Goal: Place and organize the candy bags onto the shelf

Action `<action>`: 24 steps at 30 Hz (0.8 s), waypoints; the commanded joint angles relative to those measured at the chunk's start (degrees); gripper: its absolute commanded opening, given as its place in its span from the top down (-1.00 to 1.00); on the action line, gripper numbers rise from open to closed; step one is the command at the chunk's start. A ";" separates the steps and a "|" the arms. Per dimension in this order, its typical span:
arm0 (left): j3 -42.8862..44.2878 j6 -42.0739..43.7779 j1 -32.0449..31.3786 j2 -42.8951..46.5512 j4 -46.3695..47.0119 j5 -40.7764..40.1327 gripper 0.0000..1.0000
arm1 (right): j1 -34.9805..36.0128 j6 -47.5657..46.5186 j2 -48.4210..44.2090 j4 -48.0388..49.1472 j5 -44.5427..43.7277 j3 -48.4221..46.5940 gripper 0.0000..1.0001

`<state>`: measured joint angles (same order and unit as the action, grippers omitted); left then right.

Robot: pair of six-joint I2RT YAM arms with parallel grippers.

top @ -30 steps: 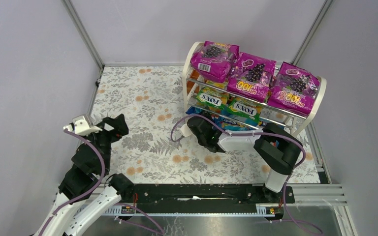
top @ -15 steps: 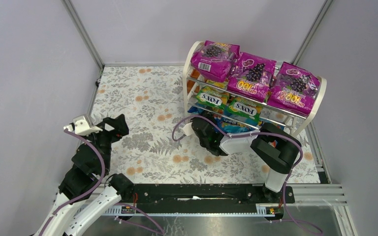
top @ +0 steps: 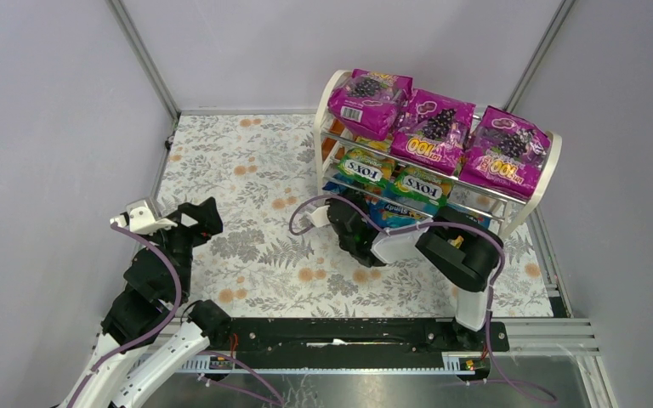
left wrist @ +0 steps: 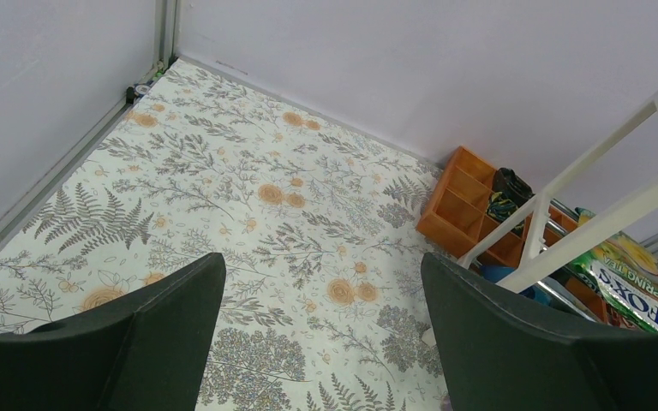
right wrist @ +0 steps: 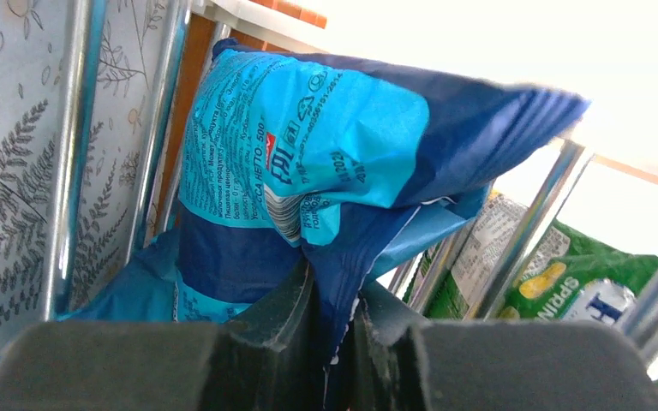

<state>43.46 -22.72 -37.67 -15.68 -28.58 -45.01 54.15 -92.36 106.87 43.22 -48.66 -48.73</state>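
Note:
The shelf stands at the back right with three magenta candy bags across its top tier and two green FOX'S bags on the middle tier. At the bottom tier my right gripper is shut on the crimped edge of a blue candy bag, which rises against the chrome rods. In the right wrist view the gripper pinches that bag's seam, with a green bag beyond. My left gripper hangs open over the floral mat at the left, nothing between its fingers.
An orange compartment box sits on the mat behind the shelf's left end panel. The floral mat is bounded by grey walls and aluminium rails. A black base rail runs along the near edge.
My right arm has shifted left and slightly toward the shelf, its gripper staying nearly in place with the blue bag at the bottom tier. The left arm has not moved.

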 commanded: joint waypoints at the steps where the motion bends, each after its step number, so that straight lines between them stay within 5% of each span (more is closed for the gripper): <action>1: -0.02 0.57 -0.12 -0.12 2.26 0.27 -0.78 | -3.41 -1.03 3.17 8.89 1.52 -3.47 1.00; 5: -0.04 0.57 -0.10 -0.31 2.37 0.41 -0.78 | -3.18 3.10 3.90 5.24 3.04 -3.26 1.00; 8: -0.04 0.57 -0.07 -0.39 2.32 0.46 -0.79 | -2.92 13.98 1.04 -9.32 8.06 -4.80 0.95; 11: -0.04 0.57 -0.12 -0.56 2.43 0.54 -0.79 | -2.95 26.24 -1.48 -25.55 14.06 -9.40 0.60; 16: -0.04 0.57 -0.09 -0.97 2.44 0.65 -0.79 | -2.14 35.29 -3.94 -36.75 21.57 -12.57 0.04; 24: -0.04 0.57 -0.09 -1.75 2.33 0.72 -0.79 | -0.14 45.06 -8.51 -49.43 28.31 -14.00 -0.33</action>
<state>43.46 -22.72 -37.67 -16.29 -28.56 -44.95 52.49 -55.27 103.04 2.70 -25.82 -61.25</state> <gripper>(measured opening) 0.890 0.641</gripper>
